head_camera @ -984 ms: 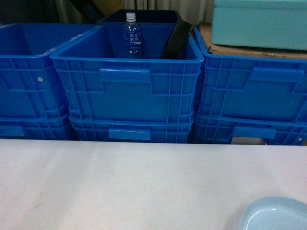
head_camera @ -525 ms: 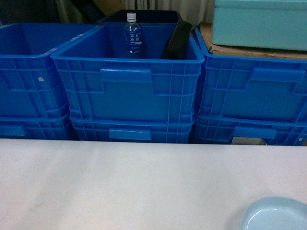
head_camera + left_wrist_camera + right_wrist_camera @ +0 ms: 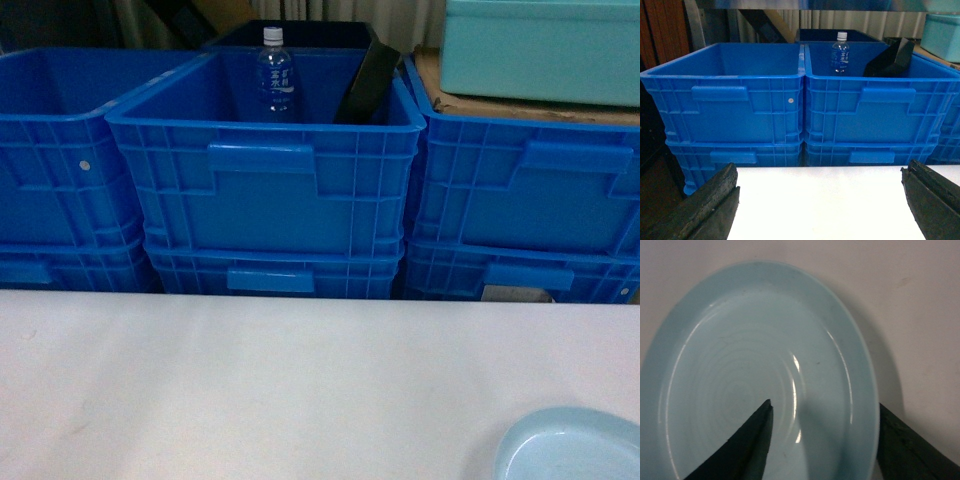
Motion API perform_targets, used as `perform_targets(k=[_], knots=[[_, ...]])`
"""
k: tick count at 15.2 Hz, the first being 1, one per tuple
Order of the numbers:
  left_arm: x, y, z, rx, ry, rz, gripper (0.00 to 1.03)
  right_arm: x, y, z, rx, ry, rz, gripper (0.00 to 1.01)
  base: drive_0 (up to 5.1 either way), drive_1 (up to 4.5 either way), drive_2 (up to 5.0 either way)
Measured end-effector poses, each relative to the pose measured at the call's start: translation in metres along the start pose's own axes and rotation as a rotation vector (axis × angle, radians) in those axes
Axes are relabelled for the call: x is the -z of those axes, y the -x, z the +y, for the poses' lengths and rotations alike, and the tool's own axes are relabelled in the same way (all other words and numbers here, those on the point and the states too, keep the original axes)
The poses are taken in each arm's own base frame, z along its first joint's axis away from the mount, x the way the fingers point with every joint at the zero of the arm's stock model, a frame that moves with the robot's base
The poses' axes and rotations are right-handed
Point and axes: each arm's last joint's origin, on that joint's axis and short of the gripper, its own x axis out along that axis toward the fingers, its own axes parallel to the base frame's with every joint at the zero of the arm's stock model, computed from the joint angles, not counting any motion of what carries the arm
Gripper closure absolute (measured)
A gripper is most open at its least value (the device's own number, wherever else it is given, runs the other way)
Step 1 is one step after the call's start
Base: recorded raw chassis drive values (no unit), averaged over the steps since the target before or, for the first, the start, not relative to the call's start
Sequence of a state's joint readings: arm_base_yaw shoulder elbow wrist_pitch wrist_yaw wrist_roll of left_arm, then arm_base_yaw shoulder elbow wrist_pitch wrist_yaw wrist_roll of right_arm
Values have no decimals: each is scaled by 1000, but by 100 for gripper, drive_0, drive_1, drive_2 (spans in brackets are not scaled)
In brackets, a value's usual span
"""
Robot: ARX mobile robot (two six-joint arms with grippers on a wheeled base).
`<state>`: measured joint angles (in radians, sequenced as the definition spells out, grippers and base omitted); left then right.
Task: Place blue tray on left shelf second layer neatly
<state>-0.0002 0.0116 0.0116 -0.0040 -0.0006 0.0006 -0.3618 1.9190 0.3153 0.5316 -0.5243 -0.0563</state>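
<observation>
The blue tray [image 3: 570, 447] is seen lying flat on the white table [image 3: 280, 380] at the near right corner of the head view, cut off by the lower edge. In the right wrist view the tray [image 3: 755, 365] fills most of the picture, and the right gripper [image 3: 822, 440] is held spread over its near right rim: one dark finger [image 3: 747, 447] is placed above the inside of the dish and the other beyond the rim on the right, with the rim between them; whether either finger touches the tray cannot be told. The left gripper [image 3: 822, 205] is seen released, its two dark fingers [image 3: 707, 210] spread wide at the lower corners of the left wrist view, with bare table top between them and nothing held. Beyond the far edge of the table, stacked blue crates [image 3: 265, 190] are lined up side by side. Inside the middle upper crate a water bottle [image 3: 274, 72] is stood upright, and a black object [image 3: 368, 85] is leaned just to its right. On the far right, a teal tub [image 3: 545, 50] is set on top of the right-hand stack. The underside of a shelf can be made out at the top of the left wrist view.
</observation>
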Motion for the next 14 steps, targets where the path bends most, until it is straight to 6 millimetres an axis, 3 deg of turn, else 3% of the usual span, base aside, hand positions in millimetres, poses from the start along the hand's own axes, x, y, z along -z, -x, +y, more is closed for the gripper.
perform_targets(k=[2, 6, 12, 14], knots=[[0, 0, 0, 0, 0, 0, 5, 3, -1, -1, 16, -5, -3, 58, 0, 0, 0], [0, 0, 0, 0, 0, 0, 5, 11, -7, 6, -1, -28, 17, 98, 0, 0, 0], [0, 0, 0, 0, 0, 0, 5, 10, -6, 8, -8, -49, 26, 99, 0, 0, 0], [0, 0, 0, 0, 0, 0, 5, 9, 1, 19, -16, -53, 58, 99, 0, 0, 0]])
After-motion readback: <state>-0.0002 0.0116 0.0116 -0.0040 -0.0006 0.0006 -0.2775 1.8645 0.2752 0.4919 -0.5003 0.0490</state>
